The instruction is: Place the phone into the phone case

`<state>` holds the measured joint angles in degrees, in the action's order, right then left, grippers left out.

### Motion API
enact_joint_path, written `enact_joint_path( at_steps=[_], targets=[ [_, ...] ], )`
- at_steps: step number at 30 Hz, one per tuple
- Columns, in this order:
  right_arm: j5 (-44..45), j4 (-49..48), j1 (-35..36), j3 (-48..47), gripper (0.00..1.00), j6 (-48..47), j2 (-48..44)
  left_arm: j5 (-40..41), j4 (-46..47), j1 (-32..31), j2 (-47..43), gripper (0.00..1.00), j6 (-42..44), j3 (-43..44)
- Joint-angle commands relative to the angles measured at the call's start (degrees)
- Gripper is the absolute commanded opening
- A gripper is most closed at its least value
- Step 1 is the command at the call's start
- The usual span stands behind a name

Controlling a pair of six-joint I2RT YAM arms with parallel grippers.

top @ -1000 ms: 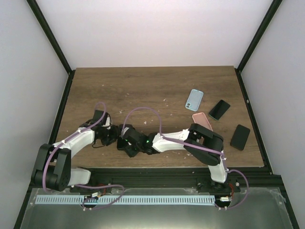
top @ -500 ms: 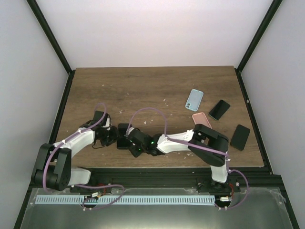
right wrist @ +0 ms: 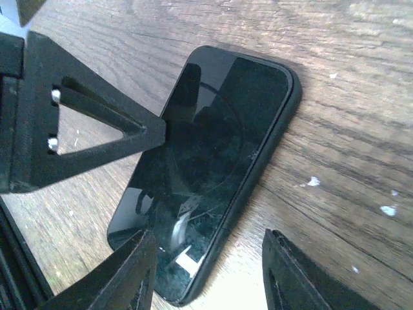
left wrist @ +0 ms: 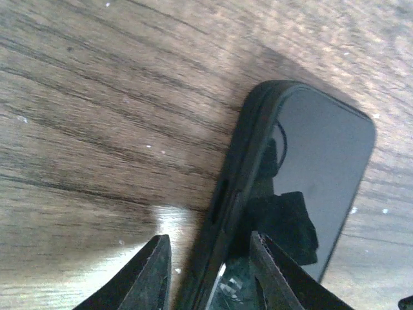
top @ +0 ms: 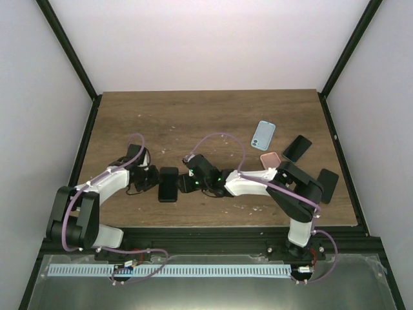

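Note:
A black phone [top: 169,184] lies flat, screen up, on the wooden table [top: 213,116] between my two grippers. In the left wrist view a black case rim [left wrist: 248,161] wraps its edge. My left gripper [top: 150,177] is open and straddles the phone's long left edge [left wrist: 208,271], one finger over the screen. That finger [right wrist: 97,135] shows in the right wrist view with its tip at the phone's edge. My right gripper [top: 188,183] is open and empty just right of the phone.
A light-blue case [top: 263,134], a black phone [top: 296,148], a pink case [top: 271,158] and another black slab [top: 326,184], partly behind my right arm, lie at the right. White crumbs dot the wood. Black frame posts border the table.
My right gripper has drawn back to the right, off the black phone, which now lies uncovered. The left gripper has stayed at the phone's left side.

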<state>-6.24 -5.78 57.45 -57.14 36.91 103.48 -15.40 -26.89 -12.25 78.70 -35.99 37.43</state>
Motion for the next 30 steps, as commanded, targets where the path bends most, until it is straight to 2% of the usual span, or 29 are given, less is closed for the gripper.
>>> enact_joint_path(
  at_steps=[1,6,10,12,15,19,23,26,30],
  targets=[
    [-0.2,-3.58,-0.17,-2.25,0.46,6.55,2.6,0.71,1.42,0.28,2.55,0.35,1.41,-0.59],
    [-0.53,-4.05,-0.28,-3.62,0.44,8.33,5.39,-1.14,3.35,0.25,4.83,0.29,1.97,-2.07],
    [-0.79,-3.87,-0.96,-4.67,0.3,9.27,8.43,-2.83,4.6,0.07,4.38,0.27,0.99,-3.39],
    [-1.5,-4.21,-1.26,-4.99,0.29,9.21,9.35,-4.01,5.53,-0.21,3.94,0.27,0.36,-4.24],
    [-2.51,-5.69,-1.3,-4.4,0.29,9.34,9.66,-4.04,4.59,-0.17,4.53,0.26,0.65,-4.28],
    [-3.76,-5.66,-1.3,-5.15,0.34,10.33,10.5,0.28,1.82,0.74,4.9,0.25,0.71,-2.83],
    [-4.63,-6.57,-1.3,-5.13,0.37,11.78,11.12,-1.56,1.81,1.35,2.55,0.36,-0.21,-1.87],
    [-5.01,-7.63,-1.3,-4.62,0.37,12.6,11.17,-2.59,1.87,1.34,-0.09,0.38,-0.68,-1.69],
    [-5.48,-8.21,-1.29,-5.0,0.39,13.56,11.58,-5.7,3.51,3.38,0.92,0.4,-0.86,-3.08]
  ],
)
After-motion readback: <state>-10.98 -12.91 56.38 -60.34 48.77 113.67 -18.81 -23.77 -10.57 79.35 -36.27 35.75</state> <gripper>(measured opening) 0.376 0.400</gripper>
